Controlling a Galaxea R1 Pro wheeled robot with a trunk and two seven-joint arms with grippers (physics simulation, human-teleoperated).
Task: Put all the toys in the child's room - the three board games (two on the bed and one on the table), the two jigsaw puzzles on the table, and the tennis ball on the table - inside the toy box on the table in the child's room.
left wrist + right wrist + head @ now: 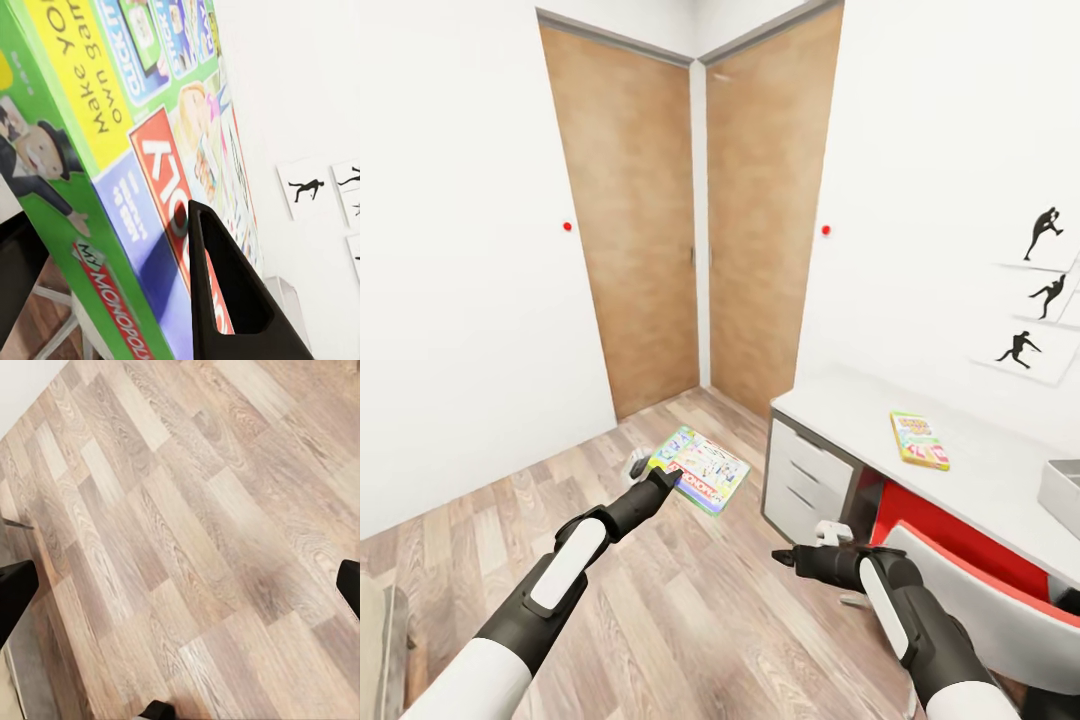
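A green Monopoly board game box (700, 468) hangs above the wooden floor, with my left gripper (660, 480) shut on its near edge. In the left wrist view the box (112, 150) fills the space between the fingers, and one dark finger (225, 300) lies against its printed face. A flat colourful toy box-shaped game or puzzle (919, 440) lies on the white table (990, 470). A grey container, likely the toy box (1060, 490), sits at the table's right end, cut by the picture's edge. My right gripper (792, 555) is open and empty over the floor, its fingertips (15, 592) wide apart.
Two wooden doors (690, 220) meet in the far corner. A drawer unit (810, 480) stands under the table's left end, and a white chair (1000, 610) with a red part sits close to my right arm. Open wooden floor (690, 620) lies ahead.
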